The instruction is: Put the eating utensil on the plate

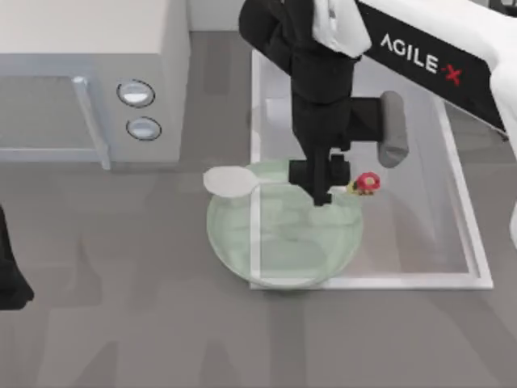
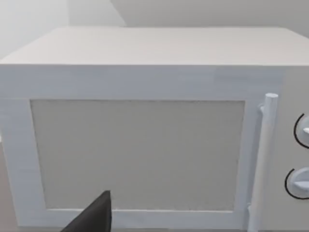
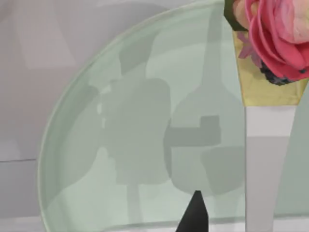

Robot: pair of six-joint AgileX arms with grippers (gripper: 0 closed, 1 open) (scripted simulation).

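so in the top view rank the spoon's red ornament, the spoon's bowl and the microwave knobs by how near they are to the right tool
1. Red ornament, just right of the right tool, at the plate's right rim.
2. Spoon bowl, over the plate's upper left rim.
3. Microwave knobs, farthest, upper left.

white spoon [image 1: 230,181] (red-and-yellow ornament), pale green plate [image 1: 234,238]

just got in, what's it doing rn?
The right gripper is over the green plate, on the white spoon's handle. The spoon's bowl pokes past the plate's far-left rim; its red ornament sits at the far-right rim. The left arm is parked at the table's left edge, facing the microwave.
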